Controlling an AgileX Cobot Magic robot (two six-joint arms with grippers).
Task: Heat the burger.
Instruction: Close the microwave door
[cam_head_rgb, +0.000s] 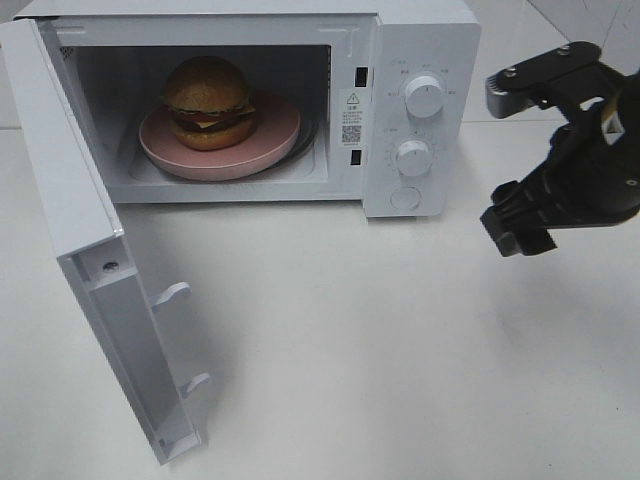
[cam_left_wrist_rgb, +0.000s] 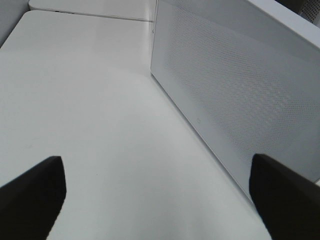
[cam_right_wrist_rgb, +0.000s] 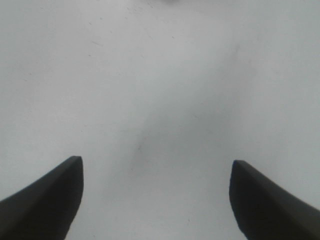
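The burger (cam_head_rgb: 208, 100) sits on a round pink plate (cam_head_rgb: 278, 138) inside the white microwave (cam_head_rgb: 420, 30), towards the left of the cavity. It is upright, bun on top, with the cheese and tomato layers facing me. The plate rests on the floor of the cavity, and its front rim comes close to the opening.

The microwave door (cam_head_rgb: 70, 230) is swung fully out to the left. Its inner face is turned to the right, with two white latch hooks (cam_head_rgb: 172, 293) sticking out from the free edge. On the control panel to the right of the cavity I can see two round knobs, an upper one (cam_head_rgb: 424, 98) and a lower one (cam_head_rgb: 412, 157), with a round button (cam_head_rgb: 405, 197) below them.

The left jaws are spread wide and hold nothing. From the left wrist camera, only bare white bench (cam_left_wrist_rgb: 90, 100) lies between the two dark fingers (cam_left_wrist_rgb: 30, 200). The door's outer face (cam_left_wrist_rgb: 240, 85), with its dotted window, runs just beside one finger, and I cannot tell whether they touch. I cannot find that arm in the high view.

The right arm (cam_head_rgb: 590, 170) hangs above the bench to the right of the microwave, well apart from the control panel. The right jaws are also wide open and empty, with only plain bench surface (cam_right_wrist_rgb: 160, 90) between the fingers (cam_right_wrist_rgb: 45, 200).
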